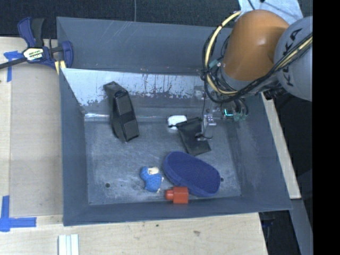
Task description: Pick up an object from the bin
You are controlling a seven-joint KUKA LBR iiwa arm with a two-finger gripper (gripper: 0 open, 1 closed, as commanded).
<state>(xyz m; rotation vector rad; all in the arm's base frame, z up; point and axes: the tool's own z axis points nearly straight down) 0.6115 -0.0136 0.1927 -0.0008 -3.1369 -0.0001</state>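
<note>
Grey bin [154, 47] holding blue oval pad [192, 173], black box [122, 115], pincer [205, 133] above black wedge [190, 138], grip unclear

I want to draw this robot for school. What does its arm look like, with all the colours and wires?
The arm is silver-grey and rounded, with dark letters printed on it. Near its end sits a big, smooth orange cover shaped like a dome. Yellow and black cables loop around that dome. Below hangs a small gripper of grey metal and black parts.
</note>
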